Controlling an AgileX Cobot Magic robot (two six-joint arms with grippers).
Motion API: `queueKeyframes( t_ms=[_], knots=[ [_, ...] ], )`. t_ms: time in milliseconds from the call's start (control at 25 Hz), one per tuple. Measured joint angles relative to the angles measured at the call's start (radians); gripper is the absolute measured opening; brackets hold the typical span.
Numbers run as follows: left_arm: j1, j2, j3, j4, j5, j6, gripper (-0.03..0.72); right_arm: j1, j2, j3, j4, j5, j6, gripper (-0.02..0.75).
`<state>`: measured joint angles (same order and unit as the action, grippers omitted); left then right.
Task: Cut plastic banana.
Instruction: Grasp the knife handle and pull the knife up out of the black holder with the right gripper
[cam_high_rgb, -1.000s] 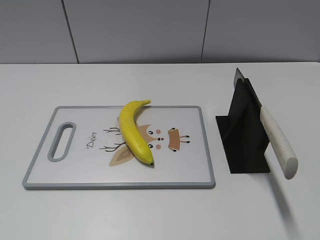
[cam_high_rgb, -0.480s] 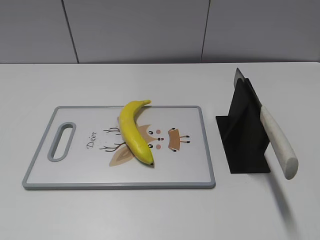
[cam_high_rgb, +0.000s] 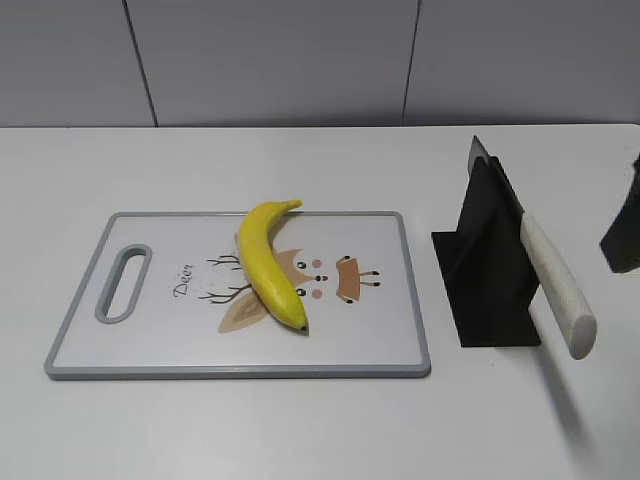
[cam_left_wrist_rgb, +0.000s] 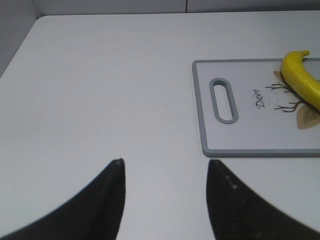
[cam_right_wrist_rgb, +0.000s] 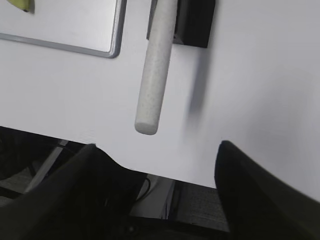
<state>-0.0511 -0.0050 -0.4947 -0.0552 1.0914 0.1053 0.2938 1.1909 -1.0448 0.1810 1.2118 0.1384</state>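
Observation:
The plastic banana (cam_high_rgb: 268, 261) lies on the grey-rimmed cutting board (cam_high_rgb: 75, 322), stem toward the back; its upper part shows in the left wrist view (cam_left_wrist_rgb: 301, 79). A knife with a white handle (cam_high_rgb: 556, 282) rests in a black stand (cam_high_rgb: 487, 270); the handle also shows in the right wrist view (cam_right_wrist_rgb: 155, 70). My right gripper (cam_right_wrist_rgb: 157, 150) is open, above the table's front edge, a little short of the handle's end; it shows at the right edge of the exterior view (cam_high_rgb: 626, 230). My left gripper (cam_left_wrist_rgb: 165, 162) is open over bare table, left of the board (cam_left_wrist_rgb: 200, 110).
The white table (cam_high_rgb: 300, 430) ends at a front edge seen in the right wrist view (cam_right_wrist_rgb: 190, 176), with floor and cables below. A grey panelled wall (cam_high_rgb: 300, 60) stands behind the table.
My right gripper has come into the exterior view at the right edge, near the knife stand. The banana, board and knife have not moved.

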Motion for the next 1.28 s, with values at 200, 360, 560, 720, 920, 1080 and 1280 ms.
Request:
queueKeyframes(
  t_ms=[200, 360, 560, 720, 920, 1080, 1280],
  knots=[
    [0.000, 0.000, 0.000, 0.000, 0.000, 0.000, 0.509, 0.078, 0.076, 0.000, -0.044, 0.000, 0.069, 0.545],
    [0.000, 0.000, 0.000, 0.000, 0.000, 0.000, 0.509, 0.086, 0.142, 0.000, -0.051, -0.001, 0.086, 0.545],
    [0.000, 0.000, 0.000, 0.000, 0.000, 0.000, 0.509, 0.086, 0.224, 0.000, -0.057, -0.024, 0.090, 0.544],
    [0.000, 0.000, 0.000, 0.000, 0.000, 0.000, 0.509, 0.086, 0.279, -0.001, -0.060, -0.087, 0.091, 0.544],
    [0.000, 0.000, 0.000, 0.000, 0.000, 0.000, 0.509, 0.086, 0.344, -0.001, -0.088, -0.100, 0.099, 0.543],
    [0.000, 0.000, 0.000, 0.000, 0.000, 0.000, 0.509, 0.086, 0.364, -0.001, -0.095, -0.141, 0.112, 0.542],
    [0.000, 0.000, 0.000, 0.000, 0.000, 0.000, 0.509, 0.086, 0.364, 0.001, -0.096, -0.167, 0.117, 0.542]
  ],
)
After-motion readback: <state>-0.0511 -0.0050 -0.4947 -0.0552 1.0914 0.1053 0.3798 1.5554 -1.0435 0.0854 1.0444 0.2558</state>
